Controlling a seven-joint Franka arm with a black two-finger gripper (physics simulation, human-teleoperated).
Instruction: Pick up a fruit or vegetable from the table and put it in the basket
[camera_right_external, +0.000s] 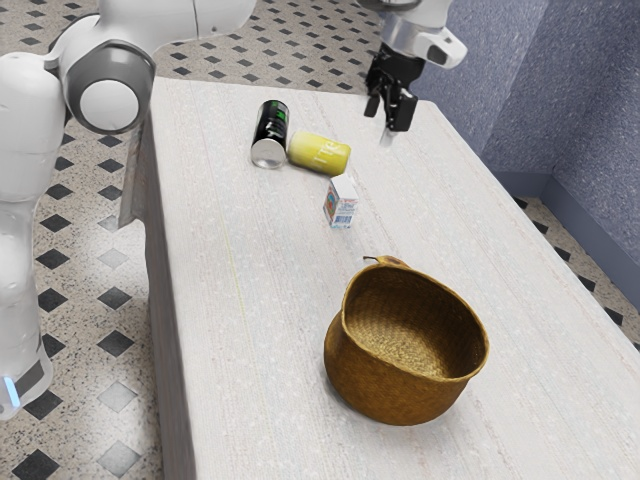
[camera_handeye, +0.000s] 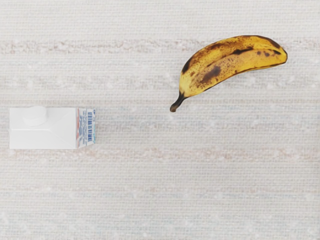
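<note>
Pale and faintly streaked, the table (camera_right_external: 230, 300) stood under the woven brown basket (camera_right_external: 400, 390), whose mouth faced up. High beyond the basket and well apart from it, the black gripper (camera_right_external: 388, 108) hung with its fingers spread. Far beyond the basket, toward the exterior view's upper left, lay a black can (camera_right_external: 271, 125), then a smaller yellow can (camera_right_external: 320, 154), both on their sides. The spotted banana (camera_handeye: 230, 62) lay just behind the basket, partly hidden by its rim. A small white carton (camera_right_external: 341, 203) stood farther behind the basket.
</note>
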